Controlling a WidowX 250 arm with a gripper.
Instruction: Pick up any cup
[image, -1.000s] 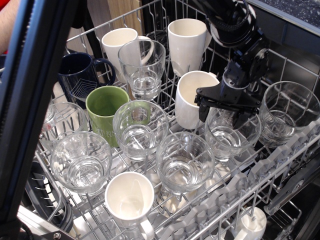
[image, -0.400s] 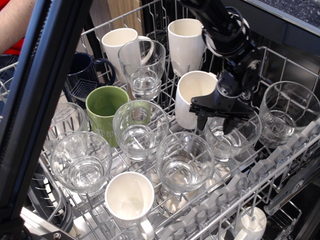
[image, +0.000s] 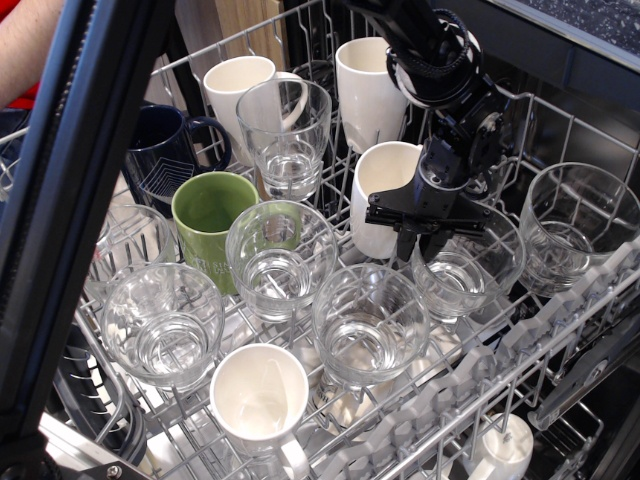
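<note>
Several clear glass cups stand upright in a dishwasher rack (image: 556, 322). My black gripper (image: 424, 240) hangs over the left rim of one cup (image: 472, 272) at the right of the middle. Its jaws are open and point down. One finger (image: 404, 244) is at the cup's left rim next to a white mug (image: 378, 190); the other is over the cup's mouth. Nothing is held. Other cups stand at the back (image: 284, 130), in the middle (image: 280, 262), at the front (image: 370, 328), at the front left (image: 163, 326) and at the far right (image: 580, 226).
White mugs stand at the back (image: 372, 85), back left (image: 234, 84) and front (image: 258, 400). A green mug (image: 208, 214) and a navy mug (image: 162, 146) stand on the left. A black slanted bar (image: 90, 200) blocks the left of the view.
My gripper has moved left and slightly down, from the middle of the cup to its left rim by the white mug. Its fingers look closer together than before.
</note>
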